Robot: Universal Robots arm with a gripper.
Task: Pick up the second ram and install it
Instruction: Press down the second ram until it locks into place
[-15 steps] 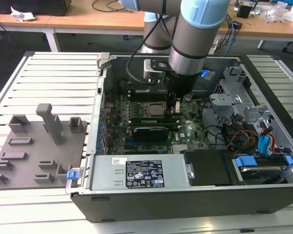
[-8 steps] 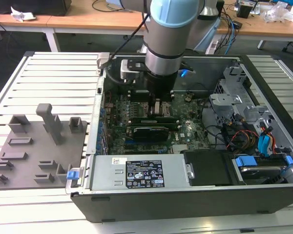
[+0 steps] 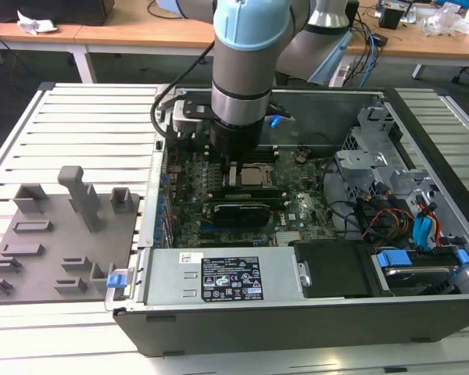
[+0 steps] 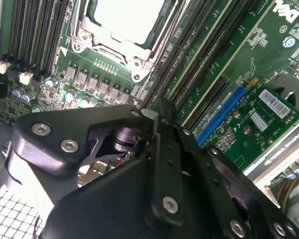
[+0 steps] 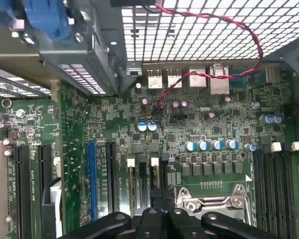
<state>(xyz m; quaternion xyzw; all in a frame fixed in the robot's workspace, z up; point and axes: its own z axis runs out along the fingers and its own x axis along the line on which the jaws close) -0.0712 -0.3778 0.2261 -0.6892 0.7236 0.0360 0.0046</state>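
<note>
Ram unseen; hand (image 5: 159, 200) closed, grip unclear, tips on the slots (image 5: 139, 179) beside the socket (image 5: 217, 201), lengthwise.

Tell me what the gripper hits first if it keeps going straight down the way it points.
Most likely the motherboard at the memory slots beside the processor socket; the gripper points straight at them. How near it is cannot be judged.

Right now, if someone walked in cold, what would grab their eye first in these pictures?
The grey robot arm plunging into the open computer case, its gripper low over the memory slots beside the processor socket. Then the green motherboard under it, and the grey slotted tray on the exterior view's left.
</note>
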